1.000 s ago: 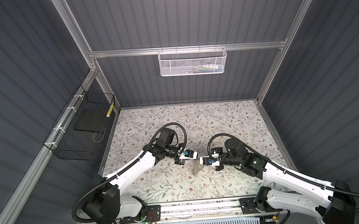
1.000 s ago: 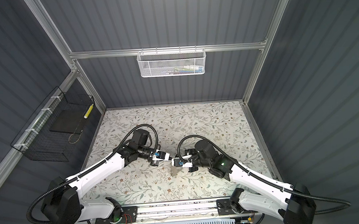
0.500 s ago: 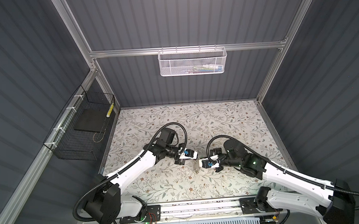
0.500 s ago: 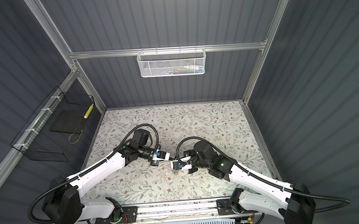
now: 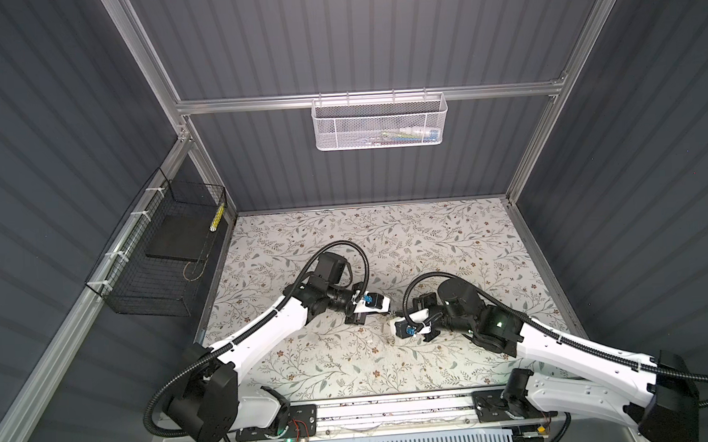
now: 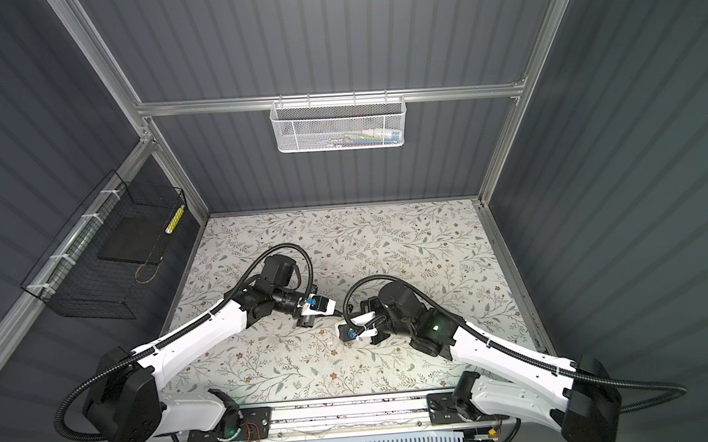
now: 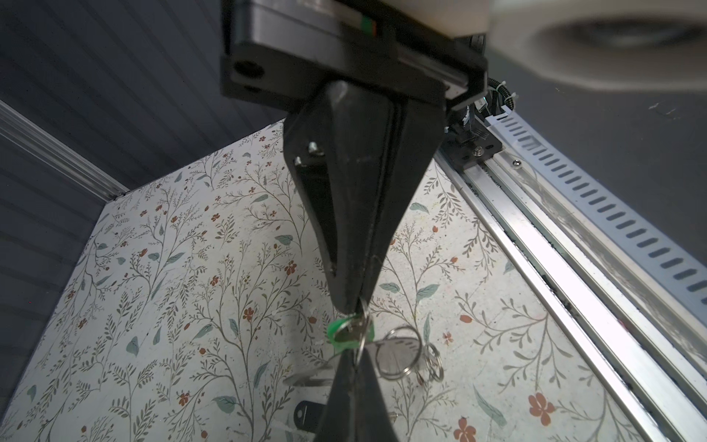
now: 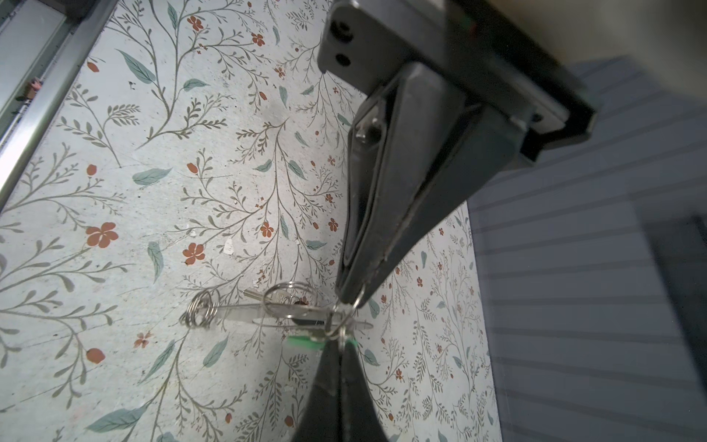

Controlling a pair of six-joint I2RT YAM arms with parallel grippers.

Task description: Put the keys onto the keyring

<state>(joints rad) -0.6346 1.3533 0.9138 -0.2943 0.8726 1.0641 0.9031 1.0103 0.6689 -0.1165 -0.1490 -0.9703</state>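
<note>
Moved: right gripper (image 5: 389, 323) has turned a little, its tips still by the left gripper (image 5: 386, 312).
Grip: both clamped on the tag's (image 7: 336, 332) ring (image 7: 362, 314).
Handling: light, slippery, springy wire; pinch near the tag.

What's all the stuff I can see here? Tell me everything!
white mesh basket: one, white, back rail, small things inside.
black wire basket: one, black, left wall, dark slab inside.
table: one, flowery, underneath.
metal rings: several, silver, between the claws.
green tag: one, green, on the rings.
silver key: at least one, silver, on the rings.
left claw: one, black, shut on the metal rings.
right claw: one, black, shut on the metal rings.
</note>
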